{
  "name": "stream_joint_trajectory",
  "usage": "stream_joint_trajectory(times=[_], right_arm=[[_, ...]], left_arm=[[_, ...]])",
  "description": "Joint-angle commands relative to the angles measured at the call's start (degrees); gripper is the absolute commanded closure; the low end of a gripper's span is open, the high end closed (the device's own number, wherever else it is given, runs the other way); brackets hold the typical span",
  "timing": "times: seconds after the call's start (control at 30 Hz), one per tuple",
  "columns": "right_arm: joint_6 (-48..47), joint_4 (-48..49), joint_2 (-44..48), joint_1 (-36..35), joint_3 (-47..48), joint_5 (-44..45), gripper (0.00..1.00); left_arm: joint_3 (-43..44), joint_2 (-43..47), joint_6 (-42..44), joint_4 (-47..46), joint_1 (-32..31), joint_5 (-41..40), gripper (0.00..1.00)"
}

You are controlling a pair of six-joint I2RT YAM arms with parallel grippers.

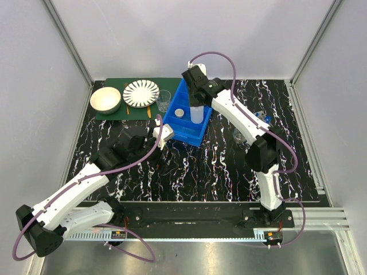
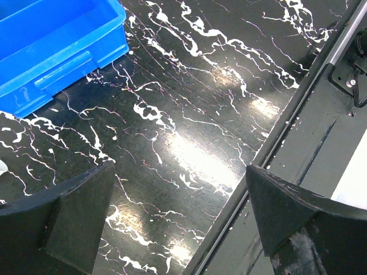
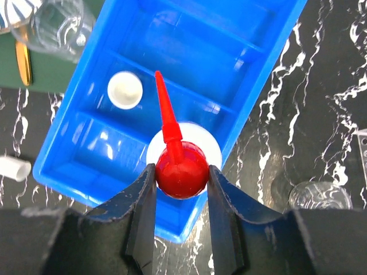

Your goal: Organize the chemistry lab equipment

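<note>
The right pincer (image 3: 181, 172) is shown clamped on the red cap of the white squeeze bottle (image 3: 168, 114), which is held upright within the blue bin (image 3: 229, 51); whether its base rests on the bin floor cannot be told. A small round lid (image 3: 125, 89) is seen lying in a neighbouring compartment. The left pincer (image 2: 179, 177) is held empty, fingers wide apart, above the black marbled tabletop (image 2: 229, 69), near the bin.
</note>
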State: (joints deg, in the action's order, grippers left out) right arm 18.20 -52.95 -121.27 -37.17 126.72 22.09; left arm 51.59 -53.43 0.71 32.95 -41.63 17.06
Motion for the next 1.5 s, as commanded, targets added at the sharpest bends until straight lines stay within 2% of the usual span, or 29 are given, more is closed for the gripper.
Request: stream_joint_trajectory(times=[0.0, 0.1, 0.33, 1.47], right_arm=[[0.08, 5.39, 9.55, -1.85, -8.12, 0.85, 1.00], [1.40, 7.24, 13.51, -2.21, -13.84, 0.24, 1.00], [2.98, 9.00, 18.35, -3.26, -19.84, -1.34, 1.00], [5.45, 13.66, 14.57, -5.90, -30.47, -3.01, 1.00]], left_arm=[[0.26, 1.31, -0.53, -1.66, -0.12, -1.68, 0.01], [0.17, 1.49, -0.53, -1.92, -0.03, -1.85, 0.01], [0.26, 1.31, -0.53, -1.84, -0.03, -1.86, 0.01], [0.17, 1.31, -0.53, -1.92, -0.03, -1.33, 0.01]])
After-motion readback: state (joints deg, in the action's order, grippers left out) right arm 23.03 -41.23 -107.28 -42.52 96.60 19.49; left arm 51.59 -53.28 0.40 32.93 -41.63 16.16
